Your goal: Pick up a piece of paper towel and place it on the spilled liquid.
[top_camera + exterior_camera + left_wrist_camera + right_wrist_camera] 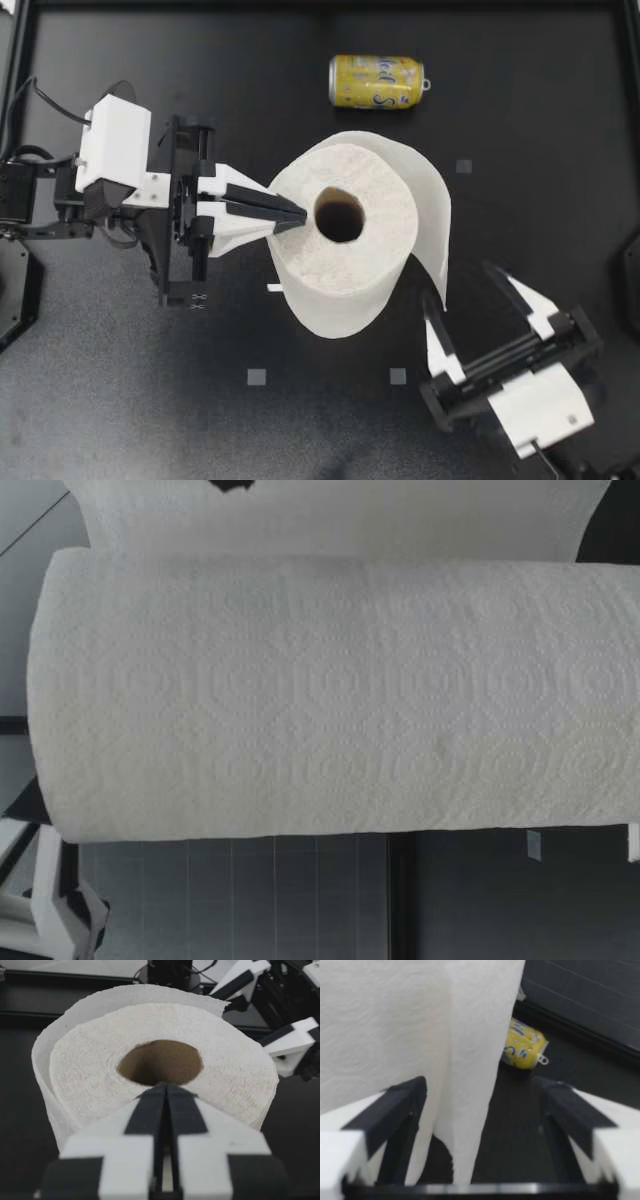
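- At the table's (120, 400) centre stands the roll (345, 290), upright, with its hole (341, 215) facing up.
- A loose sheet (432, 215) peels off the roll's far side, curves round its right side and hangs down toward the near right, away from the wound layers.
- The left gripper (295, 215) reaches in from the left. Its fingers are clenched together with nothing visible between them.
- In the left wrist view the tips of that gripper (166, 1087) sit over the roll's (90, 1065) top, at the near rim of the hole. Whether they press on the paper cannot be told.
- The right gripper (462, 285) lies at the near right, released, with its fingers spread wide.
- In the right wrist view the sheet's (475, 1060) free edge hangs between the fingers of the right gripper (482, 1085), close to the left finger. The right finger stands clear of it, so nothing is grasped.
- A yellow can (377, 81) lies on its side at the far edge, well apart from the roll, with its tab end pointing right.
- From the low camera the roll (330, 700) fills nearly the whole view.
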Robot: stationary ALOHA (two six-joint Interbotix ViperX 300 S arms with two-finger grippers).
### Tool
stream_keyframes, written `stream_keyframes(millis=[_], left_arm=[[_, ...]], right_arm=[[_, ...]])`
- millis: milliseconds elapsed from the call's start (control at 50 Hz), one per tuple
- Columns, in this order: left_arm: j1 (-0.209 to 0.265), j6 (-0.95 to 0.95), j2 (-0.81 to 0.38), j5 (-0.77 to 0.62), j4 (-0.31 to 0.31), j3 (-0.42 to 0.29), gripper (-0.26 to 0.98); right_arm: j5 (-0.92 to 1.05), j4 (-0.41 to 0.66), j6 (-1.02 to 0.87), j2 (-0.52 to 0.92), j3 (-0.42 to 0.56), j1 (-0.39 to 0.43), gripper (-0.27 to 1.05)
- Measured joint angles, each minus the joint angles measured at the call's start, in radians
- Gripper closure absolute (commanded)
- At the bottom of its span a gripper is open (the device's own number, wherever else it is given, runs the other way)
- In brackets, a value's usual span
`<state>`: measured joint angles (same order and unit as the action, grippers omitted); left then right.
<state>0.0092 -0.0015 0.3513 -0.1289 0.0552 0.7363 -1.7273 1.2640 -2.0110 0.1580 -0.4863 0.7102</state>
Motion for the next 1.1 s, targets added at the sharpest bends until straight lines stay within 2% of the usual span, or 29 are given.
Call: stream_keyframes(millis=[300,400,500,680,780,840,1100], left_arm=[[0.000,0.000,-0.006,-0.002,0.000,-0.003,0.64],[0.000,0.000,-0.008,-0.002,0.000,-0.003,0.64],[0.000,0.000,-0.006,-0.002,0.000,-0.003,0.64],[0.000,0.000,-0.011,-0.002,0.002,-0.003,0.64],[0.000,0.000,-0.011,-0.003,0.003,0.006,0.64],[0.000,0.000,-0.011,-0.003,0.009,0.009,0.64],[0.000,0.000,-0.008,-0.003,0.023,0.023,0.64]], right_arm=[[0.032,0.003,0.000,0.000,-0.034,-0.081,-0.01],[0.049,0.012,-0.003,0.000,-0.041,-0.110,0.04],[0.052,0.032,-0.003,0.000,-0.043,-0.117,0.21],[0.058,0.046,0.000,-0.006,-0.046,-0.117,0.70],[0.058,0.048,0.000,-0.008,-0.049,-0.117,0.89],[0.064,0.048,0.000,-0.006,-0.049,-0.117,0.93],[0.075,0.040,-0.003,-0.012,-0.069,-0.115,0.93]])
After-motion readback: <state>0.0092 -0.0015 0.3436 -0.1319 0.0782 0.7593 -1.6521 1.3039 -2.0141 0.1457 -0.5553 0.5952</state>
